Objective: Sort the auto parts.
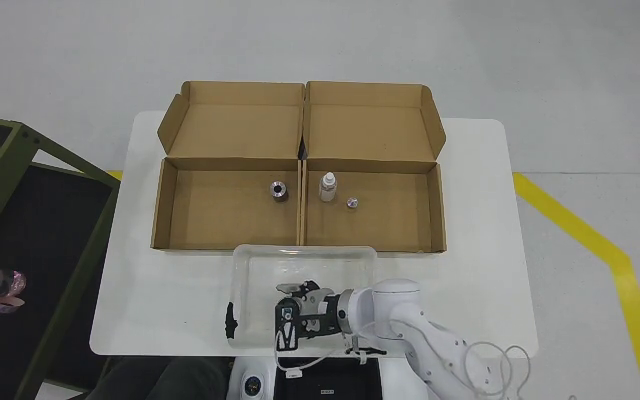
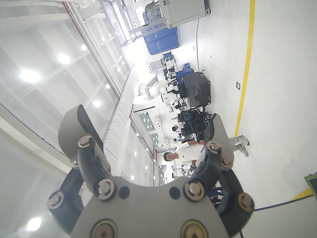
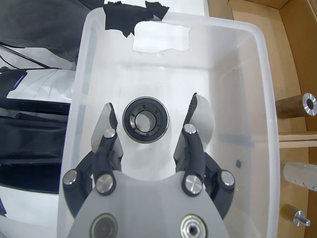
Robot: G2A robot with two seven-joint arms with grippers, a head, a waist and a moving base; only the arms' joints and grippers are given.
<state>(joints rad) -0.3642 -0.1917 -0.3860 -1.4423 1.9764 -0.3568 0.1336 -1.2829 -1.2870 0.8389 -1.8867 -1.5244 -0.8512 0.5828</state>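
A black and silver bearing (image 3: 146, 120) lies flat on the floor of the clear plastic bin (image 3: 262, 58) at the table's front edge. My right gripper (image 3: 152, 101) hangs open inside the bin, one finger on each side of the bearing and neither touching it. In the top view the right gripper (image 1: 298, 308) sits low in the bin (image 1: 250, 262). My left gripper (image 2: 148, 113) is open with nothing between its fingers and points out at the room.
Two open cardboard boxes stand behind the bin. The left box (image 1: 170, 205) holds a brown cylinder with a metal end (image 1: 277, 189). The right box (image 1: 425, 215) holds a white bottle (image 1: 327, 186) and a small threaded part (image 1: 351, 202). Black tape (image 3: 131, 15) sticks to the bin's wall.
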